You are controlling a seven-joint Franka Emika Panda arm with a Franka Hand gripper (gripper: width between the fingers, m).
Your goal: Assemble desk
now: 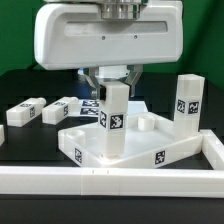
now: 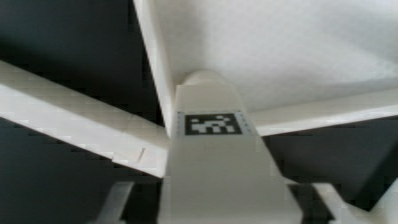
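Observation:
The white tabletop (image 1: 150, 150) lies upside down with its rim and corner sockets facing up. One white leg (image 1: 113, 120) stands upright at its near corner, tag facing front. My gripper (image 1: 113, 82) comes down over the top of this leg. In the wrist view the leg (image 2: 217, 150) fills the space between my fingers (image 2: 125, 200), which sit against its two sides, so the gripper (image 2: 222, 205) is shut on it. A second leg (image 1: 187, 103) stands upright at the exterior view's right corner. Two more legs (image 1: 25, 112) (image 1: 65, 110) lie flat on the table to the exterior view's left.
A long white border rail (image 1: 110, 182) runs along the front of the black table and turns up the exterior view's right side (image 1: 212, 150). The arm's large white body (image 1: 105, 35) hides part of the green backdrop.

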